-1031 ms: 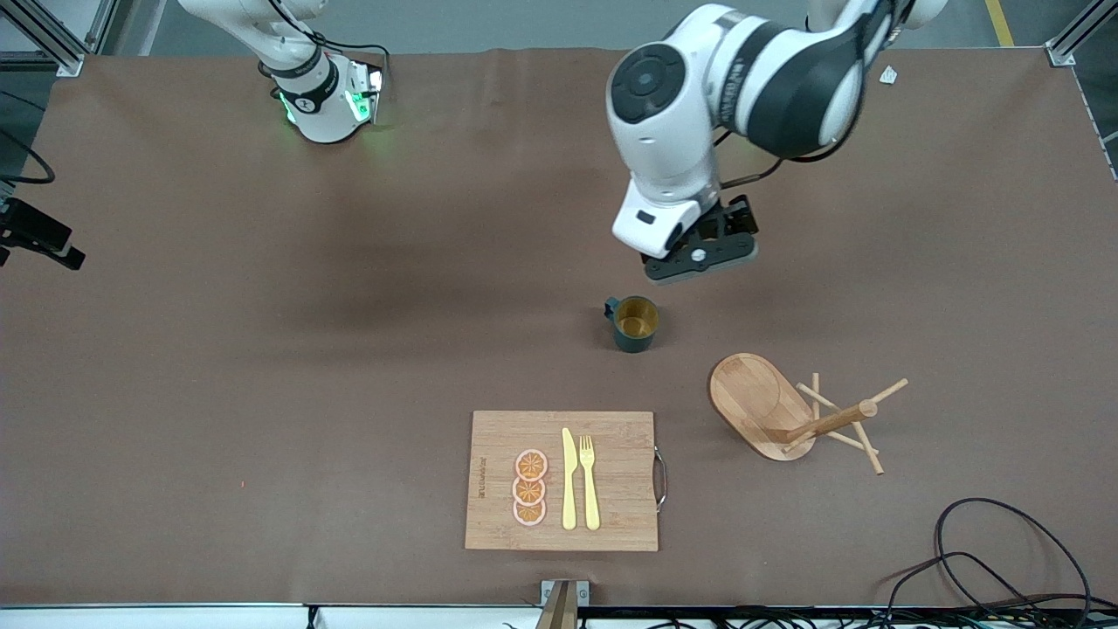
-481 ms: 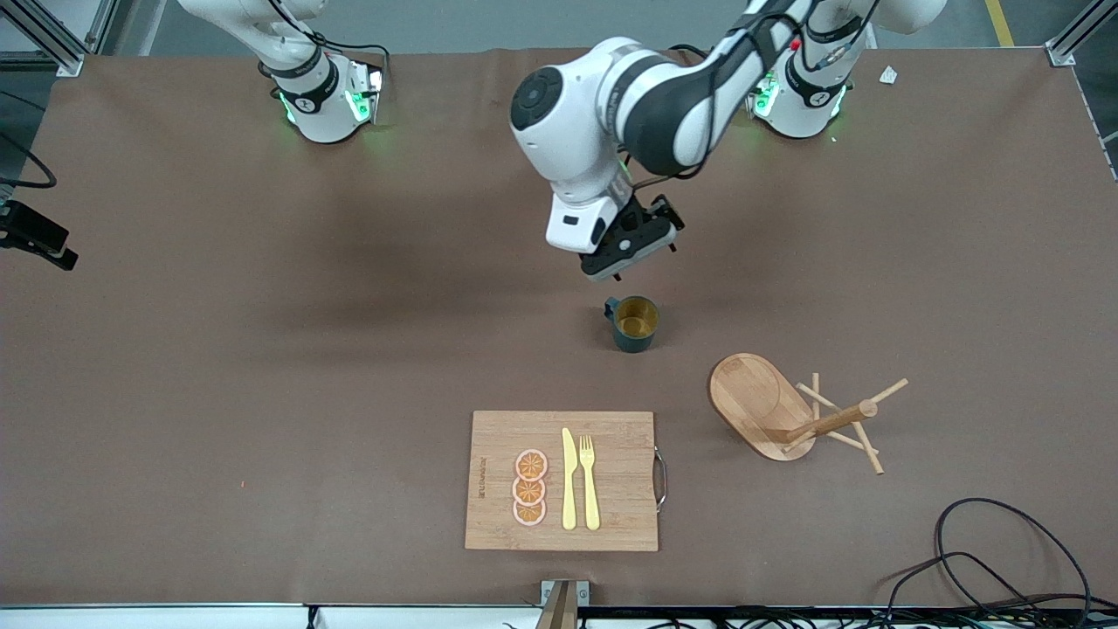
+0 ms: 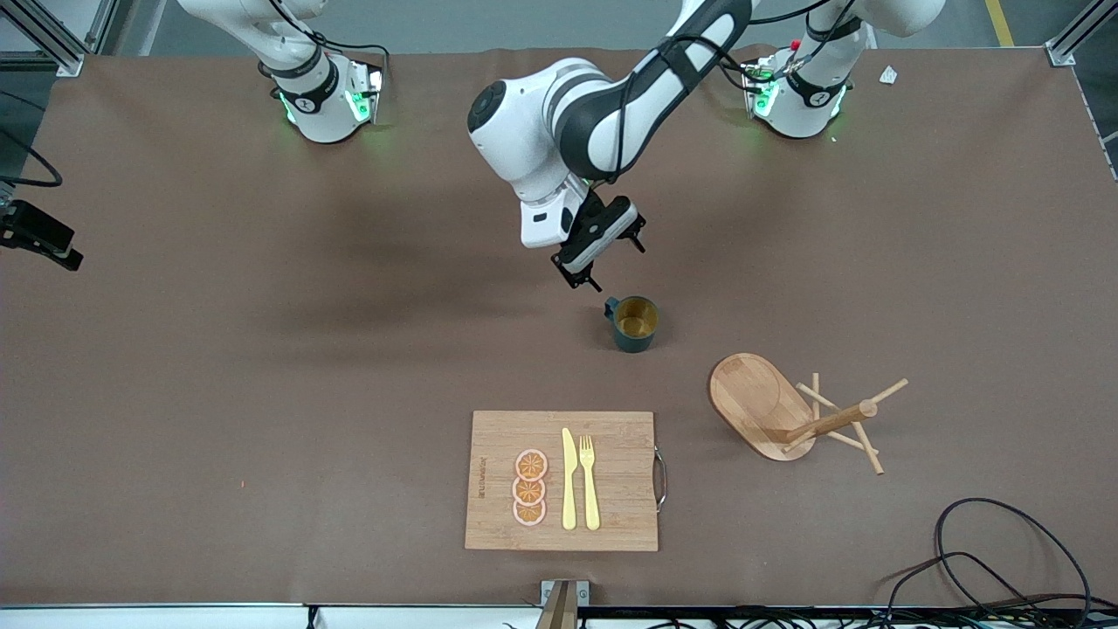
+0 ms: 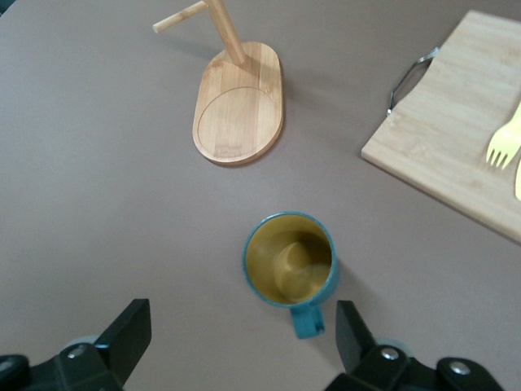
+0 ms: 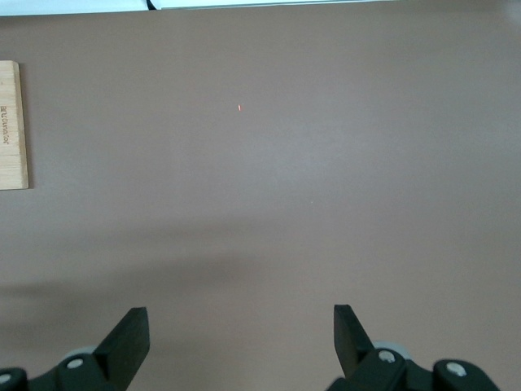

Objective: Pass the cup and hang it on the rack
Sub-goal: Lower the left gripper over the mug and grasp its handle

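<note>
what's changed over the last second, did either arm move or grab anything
The left gripper swung across the table toward the right arm's end and now hangs open beside the cup, on the handle side. It holds nothing. The cup, the rack and the cutting board lie where they were. The right gripper waits open over bare table.

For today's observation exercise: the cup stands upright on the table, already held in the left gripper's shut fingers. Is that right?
Not quite. The cup stands upright on the table, but the left gripper is open above it, not holding it. The left wrist view shows this.
</note>
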